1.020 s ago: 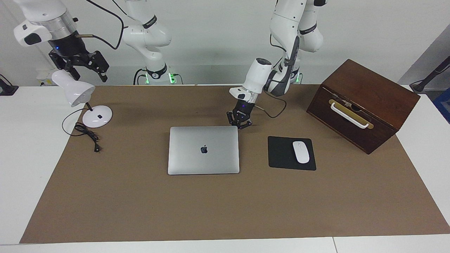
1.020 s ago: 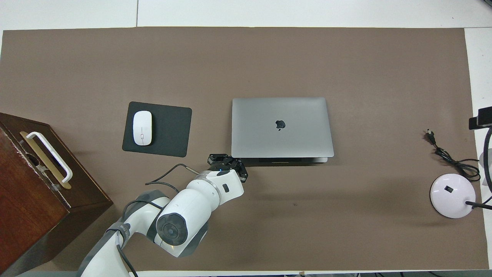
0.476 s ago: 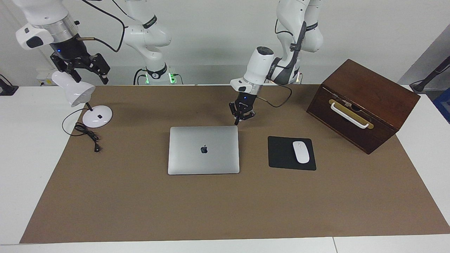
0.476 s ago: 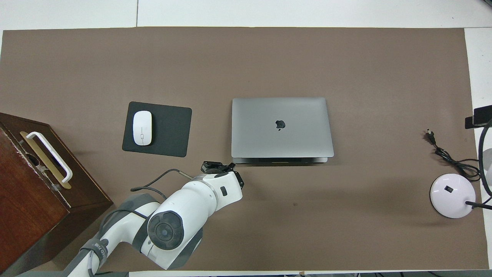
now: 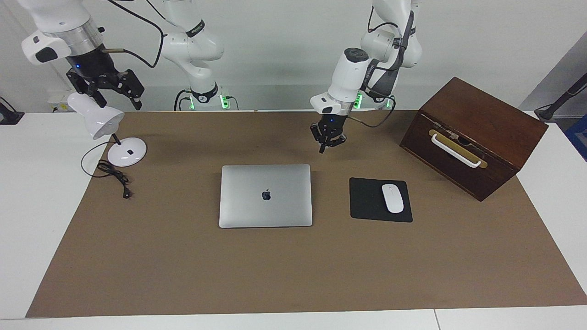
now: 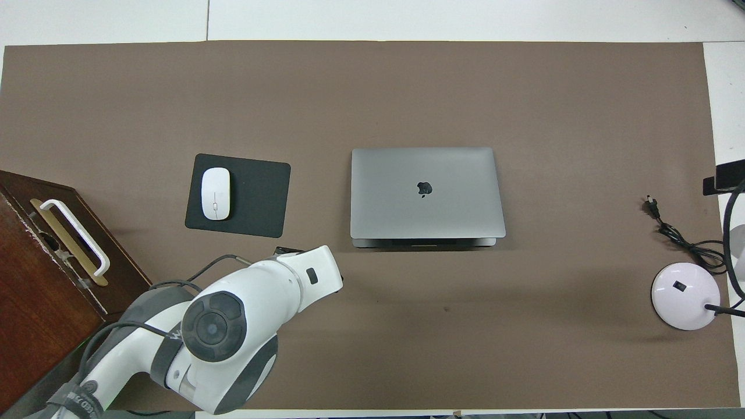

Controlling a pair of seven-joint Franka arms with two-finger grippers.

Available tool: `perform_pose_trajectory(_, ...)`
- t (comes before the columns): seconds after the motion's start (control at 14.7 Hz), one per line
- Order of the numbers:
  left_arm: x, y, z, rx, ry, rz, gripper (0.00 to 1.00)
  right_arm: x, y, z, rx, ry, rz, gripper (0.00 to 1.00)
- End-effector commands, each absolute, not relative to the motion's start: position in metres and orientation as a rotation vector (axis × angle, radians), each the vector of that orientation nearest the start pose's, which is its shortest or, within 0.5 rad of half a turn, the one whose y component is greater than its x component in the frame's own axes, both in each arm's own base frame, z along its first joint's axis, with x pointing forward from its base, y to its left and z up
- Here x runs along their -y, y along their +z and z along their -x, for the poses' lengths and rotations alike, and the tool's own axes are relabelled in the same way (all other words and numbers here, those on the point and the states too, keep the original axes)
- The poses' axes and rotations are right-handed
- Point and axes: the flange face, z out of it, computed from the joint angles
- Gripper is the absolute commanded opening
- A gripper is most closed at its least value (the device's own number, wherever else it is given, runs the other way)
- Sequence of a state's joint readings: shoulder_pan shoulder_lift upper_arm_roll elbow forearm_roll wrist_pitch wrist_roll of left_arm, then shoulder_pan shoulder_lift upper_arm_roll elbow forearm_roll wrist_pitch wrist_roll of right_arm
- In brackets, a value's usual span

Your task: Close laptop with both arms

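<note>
Nearest the robots, the left gripper (image 5: 323,147) hangs in the air over bare mat (image 5: 183,275), between the laptop (image 5: 265,195) and the arms' end of the table (image 5: 32,206). Its fingertips are pressed together and it holds nothing. From overhead, the left arm's white wrist (image 6: 302,276) covers this gripper almost wholly.

The right gripper (image 5: 117,94) is raised over the lamp (image 5: 98,120) at the right arm's end of the table. Its fingers are spread wide, with nothing between them. It does not touch the lamp's shade.

The lamp's round base (image 5: 127,151) stands on the edge of the mat, and its black cord (image 5: 112,174) lies coiled just beside the base, with the plug a little farther from the robots.

A dark wooden box (image 5: 472,135) with a white handle (image 5: 456,151) sits at the left arm's end, turned at an angle to the mat's edge.

The laptop lies shut and flat at the mat's middle, with the logo (image 5: 266,195) facing up. It is apart from both grippers.

Beside the laptop, toward the left arm's end, a black pad (image 5: 367,201) carries a white mouse (image 5: 392,198). The pad and the laptop do not touch.

Farther from the robots than these, the mat is bare up to the table's edge.
</note>
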State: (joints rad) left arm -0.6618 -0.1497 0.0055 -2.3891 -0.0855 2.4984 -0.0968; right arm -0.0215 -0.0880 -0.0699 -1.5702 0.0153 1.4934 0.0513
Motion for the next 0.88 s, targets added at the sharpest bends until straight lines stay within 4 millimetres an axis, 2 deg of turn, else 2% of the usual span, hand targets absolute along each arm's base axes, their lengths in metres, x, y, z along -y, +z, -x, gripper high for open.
perform_pose_trajectory(0.0,0.284,0.456,-0.423,-0.743,-0.242,3.162,0.0,0.048,0.665,-0.51,-0.231,-0.041,3.12,1.0)
perform_pose_trajectory(0.27,0.236,0.503,-0.458,-0.567,-0.145,3.182,0.0,0.048,0.662,-0.512,-0.239,-0.055,3.118,1.0)
perform_pose_trajectory(0.61,0.161,0.535,-0.49,-0.326,-0.095,3.204,0.0,0.049,0.654,-0.515,-0.237,-0.07,3.118,1.0)
perform_pose_trajectory(0.68,0.149,0.541,-0.494,-0.285,-0.093,3.204,0.11,0.049,0.653,-0.515,-0.237,-0.065,3.118,1.0)
perform_pose_trajectory(0.75,0.134,0.548,-0.499,-0.241,-0.092,3.204,0.79,0.049,0.651,-0.515,-0.237,-0.06,3.118,1.0)
perform_pose_trajectory(0.82,0.123,0.555,-0.504,-0.221,-0.092,3.19,1.0,0.049,0.65,-0.515,-0.239,-0.055,3.118,1.0)
